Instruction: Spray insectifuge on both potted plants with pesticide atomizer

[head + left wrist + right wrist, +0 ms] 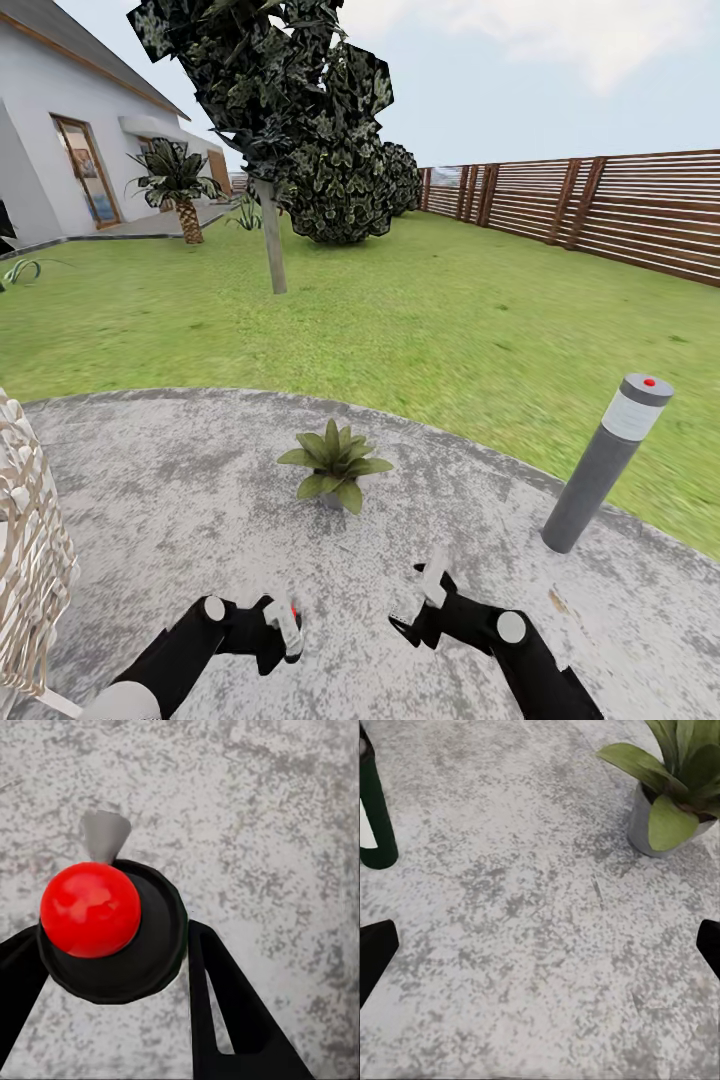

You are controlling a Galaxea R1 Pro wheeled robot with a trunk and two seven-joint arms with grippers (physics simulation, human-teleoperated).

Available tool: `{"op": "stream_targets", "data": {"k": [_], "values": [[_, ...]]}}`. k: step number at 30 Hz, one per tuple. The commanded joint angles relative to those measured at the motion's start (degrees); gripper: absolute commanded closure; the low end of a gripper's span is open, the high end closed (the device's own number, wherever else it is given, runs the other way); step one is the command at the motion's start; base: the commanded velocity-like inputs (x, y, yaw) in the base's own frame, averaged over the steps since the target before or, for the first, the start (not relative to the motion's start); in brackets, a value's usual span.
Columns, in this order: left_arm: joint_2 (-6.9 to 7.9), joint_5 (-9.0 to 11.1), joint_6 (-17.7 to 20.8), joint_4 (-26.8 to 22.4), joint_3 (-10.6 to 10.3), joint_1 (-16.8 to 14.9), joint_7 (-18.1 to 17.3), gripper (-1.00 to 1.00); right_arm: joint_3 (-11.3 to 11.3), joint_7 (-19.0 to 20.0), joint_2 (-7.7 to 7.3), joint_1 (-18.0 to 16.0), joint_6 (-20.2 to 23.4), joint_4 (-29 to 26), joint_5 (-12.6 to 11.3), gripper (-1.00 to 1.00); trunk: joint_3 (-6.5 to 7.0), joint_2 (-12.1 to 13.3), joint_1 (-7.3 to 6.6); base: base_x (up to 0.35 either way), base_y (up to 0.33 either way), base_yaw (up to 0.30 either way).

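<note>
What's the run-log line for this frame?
left hand: shut on atomizer | right hand: open, empty | potted plant: on paving, ahead of both hands | spraying: not visible

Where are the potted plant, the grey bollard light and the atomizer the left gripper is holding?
potted plant (335,462): head view, on the middle of its leaf rosette.
bollard light (600,470): head view, on the grey post below the pale band.
atomizer (91,909): left wrist view, on its red top, between the left gripper's fingers.
</note>
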Motion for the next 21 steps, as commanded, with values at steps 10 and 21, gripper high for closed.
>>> {"op": "stream_targets", "data": {"k": [10,21], "values": [[-0.92,-4.28,1.21,-0.45,-2.8,0.01,-3.99,1.0,0.11,6.53,0.45,-1.51,-0.43,-0.11,1.32,-1.0,-0.05,-0.02,-0.01,0.0,0.0,0.0],[-5.03,-5.13,3.64,-0.47,-5.49,0.01,-4.08,1.0,0.22,11.22,0.57,-1.6,-0.37,-0.89,1.33,1.0,-0.05,-0.02,-0.01,0.0,0.0,0.0]]}}
